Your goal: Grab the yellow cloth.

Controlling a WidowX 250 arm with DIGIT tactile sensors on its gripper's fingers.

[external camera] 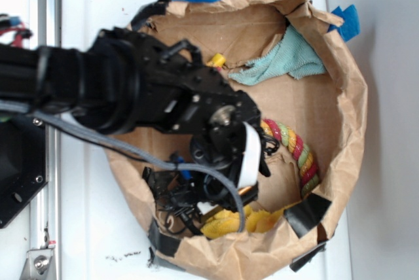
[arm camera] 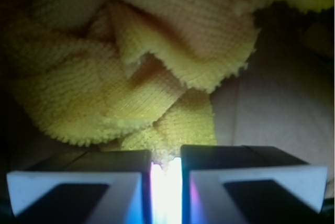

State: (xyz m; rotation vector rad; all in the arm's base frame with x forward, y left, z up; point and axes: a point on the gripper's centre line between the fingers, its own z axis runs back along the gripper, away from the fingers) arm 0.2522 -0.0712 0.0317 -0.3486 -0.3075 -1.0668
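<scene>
Nearly shut, the tool (arm camera: 166, 169) pinches a corner of the yellow cloth (arm camera: 131, 72); only the exterior view shows the paper bag (external camera: 347, 123) holding it, plus rope (external camera: 298, 152) and teal cloth (external camera: 285, 61).

"Was the outside picture bright?"

"Yes. The flat white table top (external camera: 91, 25) was so bright it looked washed out. The black robot arm (external camera: 131, 87) was dark and a bit blurry, and a shadow sat under it."

"And the wrist picture?"

"It was dim, with dark corners. The fuzzy yellow cloth (arm camera: 131, 67) was lit in the middle. A bright glare glowed in the thin gap between the two gripper fingers (arm camera: 104, 164), which looked soft and blurry."
</scene>
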